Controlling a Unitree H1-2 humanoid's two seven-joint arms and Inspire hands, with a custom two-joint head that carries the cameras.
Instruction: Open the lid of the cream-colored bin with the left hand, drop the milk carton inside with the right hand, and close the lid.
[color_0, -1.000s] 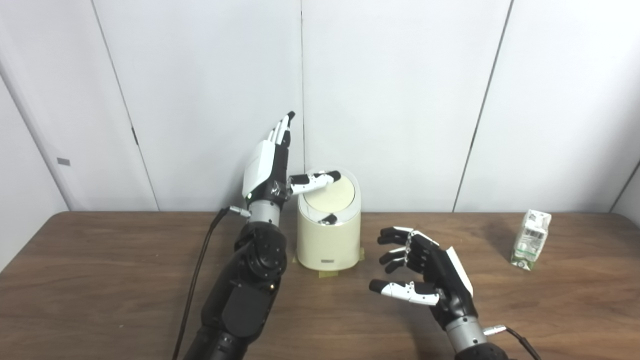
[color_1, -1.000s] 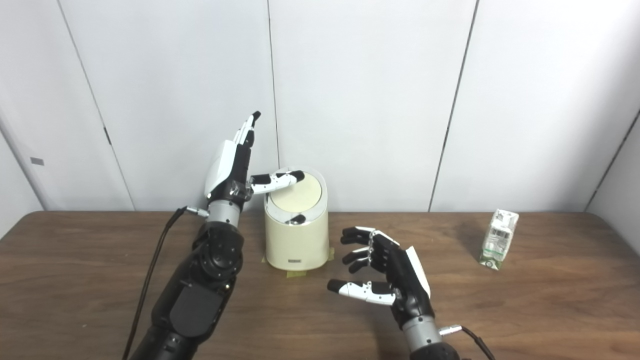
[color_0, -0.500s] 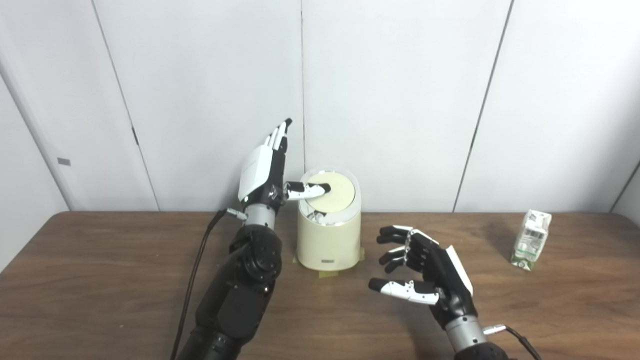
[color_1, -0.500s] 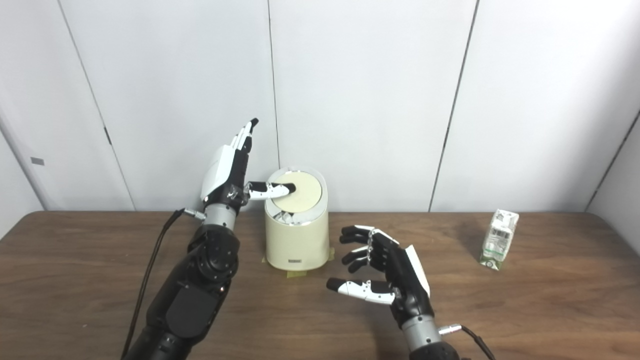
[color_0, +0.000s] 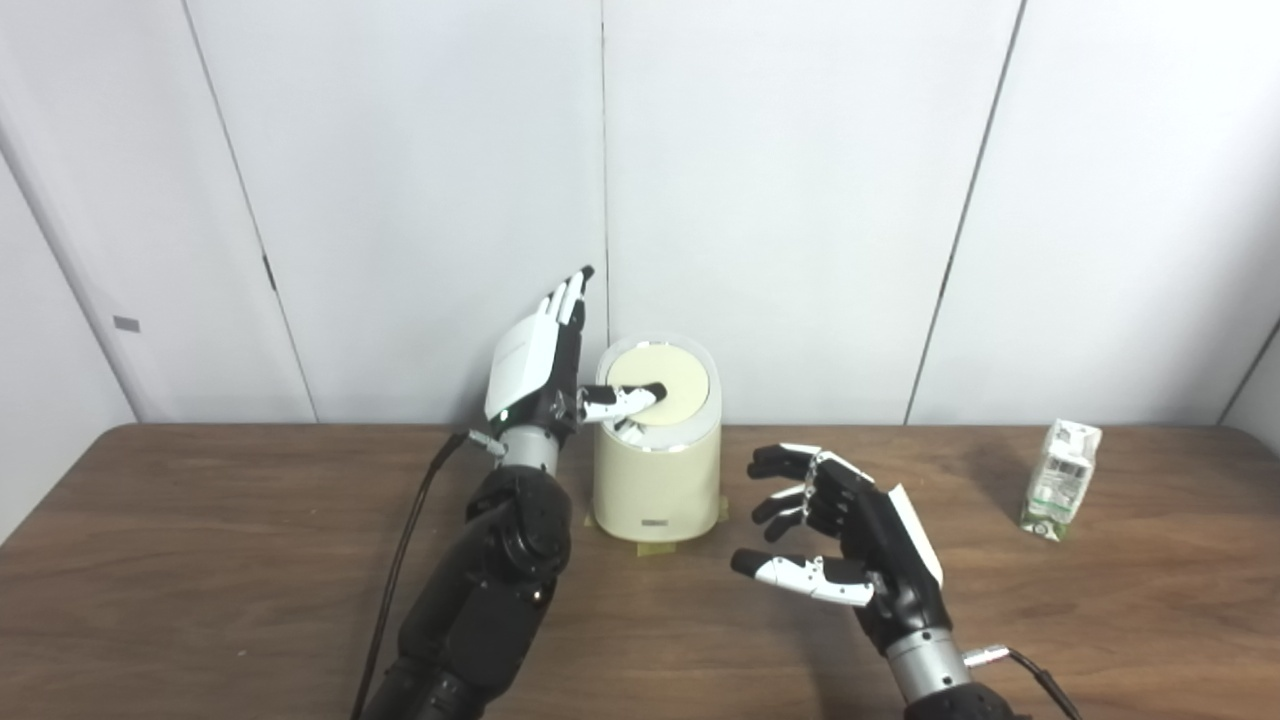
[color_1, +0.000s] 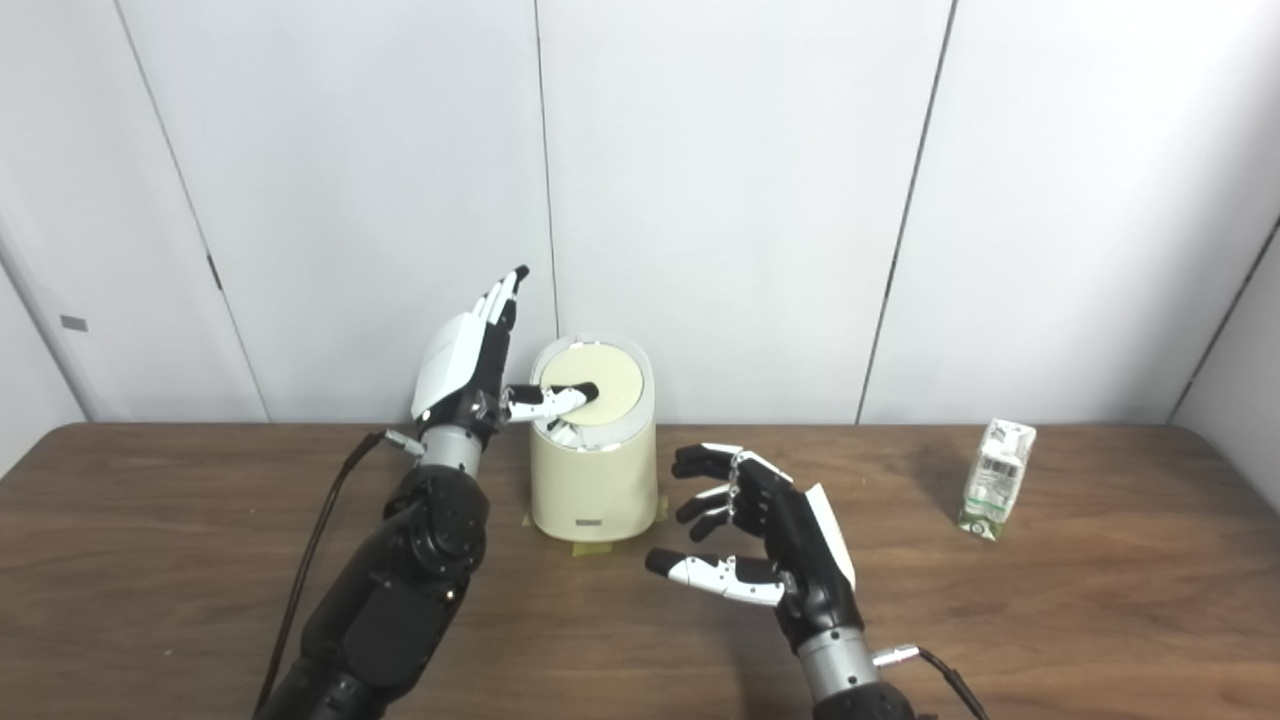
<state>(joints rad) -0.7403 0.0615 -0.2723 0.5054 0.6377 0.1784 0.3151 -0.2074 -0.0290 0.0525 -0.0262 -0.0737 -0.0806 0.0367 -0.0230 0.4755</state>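
The cream-colored bin (color_0: 656, 470) stands at the back middle of the brown table (color_0: 200, 560), on tape strips. Its round lid (color_0: 668, 385) is closed, lying flush in its rim. My left hand (color_0: 545, 360) is open beside the bin's left side, fingers pointing up, thumb lying on the lid's near left part. My right hand (color_0: 850, 540) is open and empty, hovering above the table to the right of the bin. The milk carton (color_0: 1060, 478) stands upright far right, also seen in the right eye view (color_1: 996, 478).
White wall panels stand close behind the table. A black cable (color_0: 400, 560) runs from my left wrist down to the front edge. Bare tabletop lies between my right hand and the carton.
My left hand has come down and its thumb now presses the lid's near part. My right hand has shifted slightly up and left.
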